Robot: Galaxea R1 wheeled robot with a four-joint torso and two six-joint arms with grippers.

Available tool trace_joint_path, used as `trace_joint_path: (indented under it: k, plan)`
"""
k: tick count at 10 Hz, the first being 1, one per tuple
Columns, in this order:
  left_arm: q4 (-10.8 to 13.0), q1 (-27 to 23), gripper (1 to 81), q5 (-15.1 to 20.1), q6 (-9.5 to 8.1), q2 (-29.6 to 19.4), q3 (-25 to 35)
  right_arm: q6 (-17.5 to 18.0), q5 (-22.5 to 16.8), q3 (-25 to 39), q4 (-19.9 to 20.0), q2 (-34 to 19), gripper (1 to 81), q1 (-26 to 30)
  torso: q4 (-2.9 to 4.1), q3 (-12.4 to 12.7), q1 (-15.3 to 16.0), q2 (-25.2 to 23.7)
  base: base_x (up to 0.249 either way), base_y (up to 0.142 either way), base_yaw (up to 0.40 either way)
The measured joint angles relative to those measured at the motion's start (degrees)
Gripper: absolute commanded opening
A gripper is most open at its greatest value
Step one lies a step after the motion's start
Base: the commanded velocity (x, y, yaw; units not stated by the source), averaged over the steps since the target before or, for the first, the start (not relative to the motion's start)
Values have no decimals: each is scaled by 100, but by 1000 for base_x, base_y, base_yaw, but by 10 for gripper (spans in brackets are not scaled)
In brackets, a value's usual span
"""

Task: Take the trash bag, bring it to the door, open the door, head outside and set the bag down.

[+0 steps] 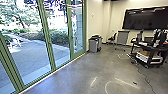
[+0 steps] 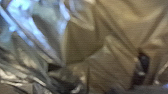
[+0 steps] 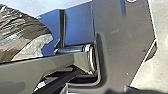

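The trash bag [image 2: 82, 42] is being shown very near to the left wrist camera, and it is also being seen from the right wrist, near the robot's own dark plate [image 3: 120, 50]. Its surface is shining and is forming many creases, so a thin, soft and rather slippery plastic is being suggested. Whether the left gripper is being clenched on it cannot be told; for the right gripper also, it cannot be told whether it is released or grasping something. It is being judged, from this nearness, that the bag is being transported in front of the robot.

The weight is not being revealed; a light or middle load is being supposed, which is probably hanging loosely and swinging at turns. No stiffness should be being expected from such a material, and it could be being torn if only one thin fold is being pinched. A safer hold is being offered by a thick bunch gathered near the top, where the load is being shared by many folds.

In the head view, the paved yard [image 1: 27, 57] is being seen behind the green-framed glass wall [image 1: 48, 37], but which panel is serving as the door is not being made clear.
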Motion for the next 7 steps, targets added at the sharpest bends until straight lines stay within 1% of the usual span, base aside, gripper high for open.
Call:
trace_joint_path:
  k: [7]
  plan:
    - [0,2,10,2,-2,0,0,-2,2,0,0,-2,811,0,0,0,0,0,137,0,0]
